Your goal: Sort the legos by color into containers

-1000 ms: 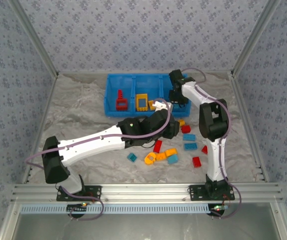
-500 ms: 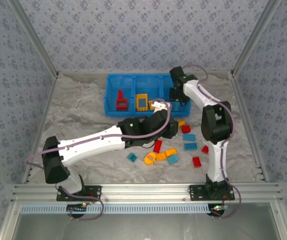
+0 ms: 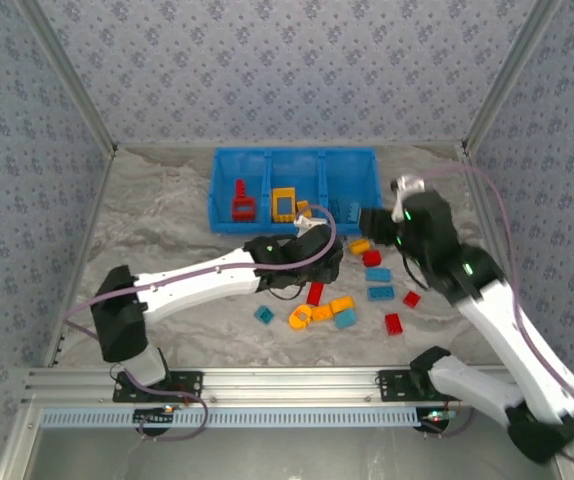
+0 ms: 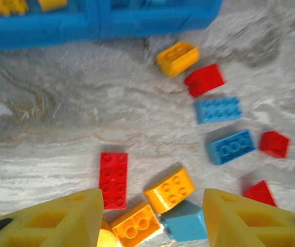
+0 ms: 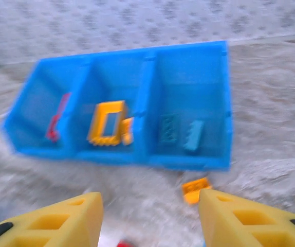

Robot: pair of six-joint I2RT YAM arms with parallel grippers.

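right gripper [image 5: 150, 218]: pulled back from bin [image 5: 188, 49], jaws now apart, empty | teal legos [image 5: 169, 128] in right compartment [image 5: 209, 92]: drop looks done | left gripper [image 4: 152, 216]: spread, empty, over loose legos [image 4: 114, 180]

The top external camera sat above and behind the arm bases [image 3: 157, 385], facing the far wall [image 3: 287, 70] and looking down on the whole table [image 3: 157, 215] from well back; the left wrist camera hung close over the loose legos [image 4: 170, 190], pointing steeply down, with the near wall of the blue bin [image 4: 137, 25] along its top edge. The right wrist camera stood farther off, looking obliquely across the bin's three compartments in a blurred picture; all three views shared the bin and the orange brick [image 5: 196, 189] just in front of it.
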